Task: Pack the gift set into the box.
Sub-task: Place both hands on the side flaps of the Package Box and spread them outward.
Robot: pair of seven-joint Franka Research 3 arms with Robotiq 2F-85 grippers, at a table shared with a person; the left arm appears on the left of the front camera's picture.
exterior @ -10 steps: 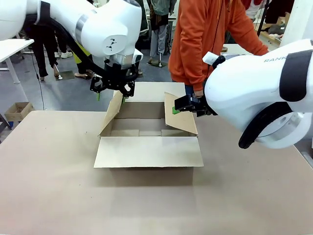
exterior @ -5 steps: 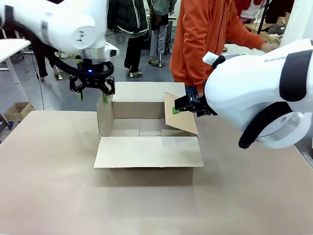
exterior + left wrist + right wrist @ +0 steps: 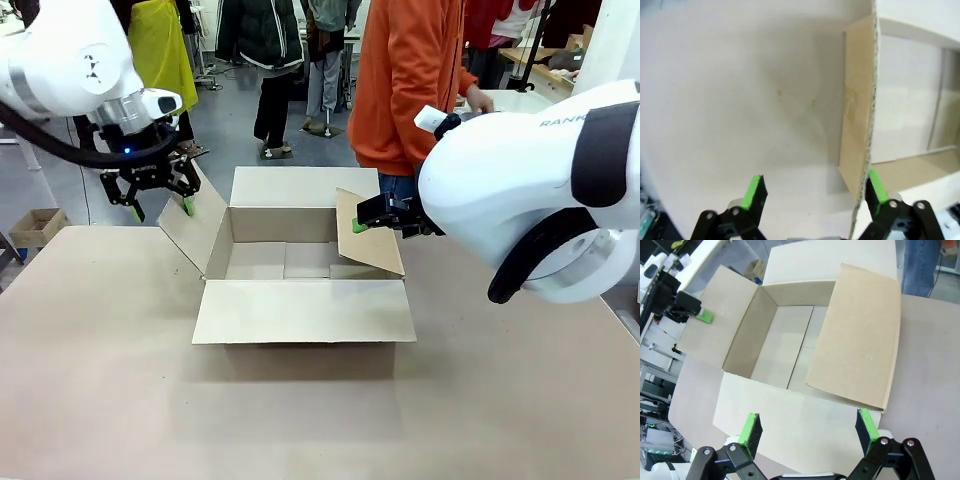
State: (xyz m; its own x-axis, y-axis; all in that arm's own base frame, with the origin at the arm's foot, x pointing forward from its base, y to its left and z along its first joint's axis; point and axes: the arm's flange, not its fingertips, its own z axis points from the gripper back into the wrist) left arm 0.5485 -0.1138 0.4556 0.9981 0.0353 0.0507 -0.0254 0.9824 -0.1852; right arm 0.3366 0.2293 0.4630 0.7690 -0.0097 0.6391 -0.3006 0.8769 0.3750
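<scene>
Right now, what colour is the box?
Plain brown box; shows best in the right wrist view.

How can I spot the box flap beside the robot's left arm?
Find the big brown box in the middle of the table. Go to its side by the left arm's open jaws: that flap slants up and outward. The near flap lies flat, and the right flap leans over the opening.

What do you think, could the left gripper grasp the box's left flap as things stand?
Probably yes: the left gripper is open and the left flap has its edge by one finger, unobstructed.
</scene>
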